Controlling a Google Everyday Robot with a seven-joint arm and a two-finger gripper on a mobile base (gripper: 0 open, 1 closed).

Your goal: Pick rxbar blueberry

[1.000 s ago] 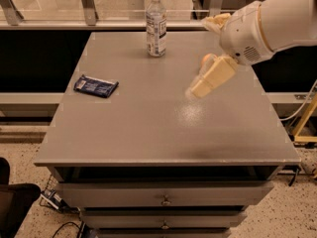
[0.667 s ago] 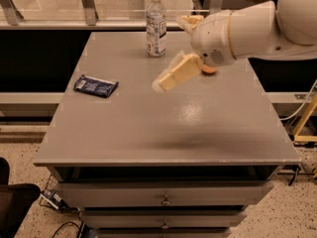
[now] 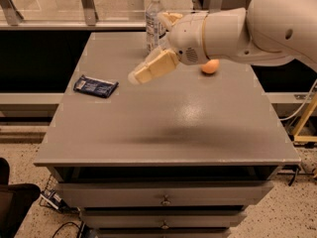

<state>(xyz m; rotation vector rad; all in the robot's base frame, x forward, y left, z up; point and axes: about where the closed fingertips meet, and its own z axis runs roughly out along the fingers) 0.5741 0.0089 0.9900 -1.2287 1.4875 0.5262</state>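
The rxbar blueberry [image 3: 95, 86], a flat bar in a dark blue wrapper, lies on the left side of the grey table [image 3: 163, 128]. My gripper [image 3: 148, 48] hovers above the table's middle back, to the right of the bar and apart from it. Its cream fingers [image 3: 151, 69] are spread open and hold nothing. The white arm reaches in from the upper right.
A clear water bottle [image 3: 154, 21] with a white cap stands at the back middle, just behind the gripper. A small orange round object [image 3: 210, 66] lies under the arm at the back right. Drawers [image 3: 163, 200] sit below the table top.
The gripper and arm have moved left across the table, from the right side toward the middle, closer to the bar. The bar and the bottle have not moved.
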